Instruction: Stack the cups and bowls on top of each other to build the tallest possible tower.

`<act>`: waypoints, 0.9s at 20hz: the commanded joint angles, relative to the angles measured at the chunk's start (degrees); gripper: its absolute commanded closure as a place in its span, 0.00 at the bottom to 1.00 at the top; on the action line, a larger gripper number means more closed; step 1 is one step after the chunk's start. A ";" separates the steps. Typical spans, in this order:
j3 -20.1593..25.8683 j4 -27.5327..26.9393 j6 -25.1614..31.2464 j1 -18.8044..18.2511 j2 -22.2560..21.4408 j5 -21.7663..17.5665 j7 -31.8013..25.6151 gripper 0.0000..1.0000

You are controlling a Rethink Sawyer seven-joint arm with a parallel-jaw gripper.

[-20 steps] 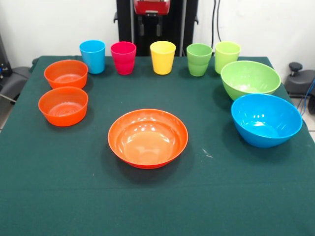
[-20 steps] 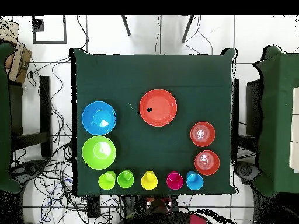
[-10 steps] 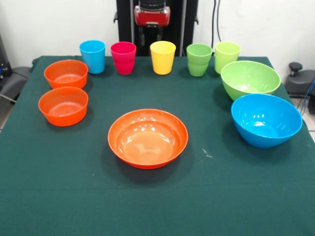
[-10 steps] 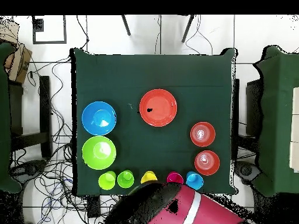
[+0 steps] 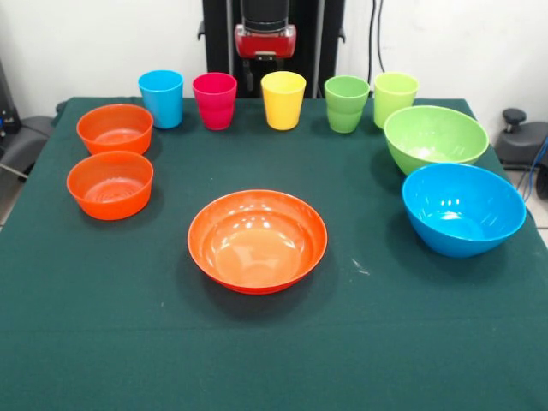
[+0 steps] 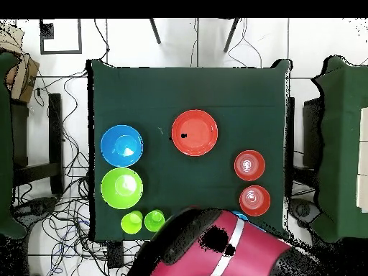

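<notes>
Five cups stand in a row at the table's far edge: sky blue, pink, yellow, green and light green. The wide orange bowl sits mid-table. Two small orange bowls lie at the left. The lime green bowl and blue bowl lie at the right. No tower stands. My gripper hangs open and empty just behind the gap between the pink and yellow cups. In the overhead view my arm hides the yellow and pink cups.
The dark green cloth covers the whole table. The overhead view shows chairs and other tables around it, and cables on the floor.
My gripper has come down at the back toward the cup row. In the overhead view the arm has swung in and now covers the yellow and pink cups. No cup or bowl has moved.
</notes>
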 commanded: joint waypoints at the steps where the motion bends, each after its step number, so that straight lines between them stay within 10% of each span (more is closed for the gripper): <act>1: 4.05 -7.80 -1.64 1.13 0.76 3.83 8.15 0.00; 18: 13.45 5.96 18.73 -6.36 -25.95 0.65 5.95 0.00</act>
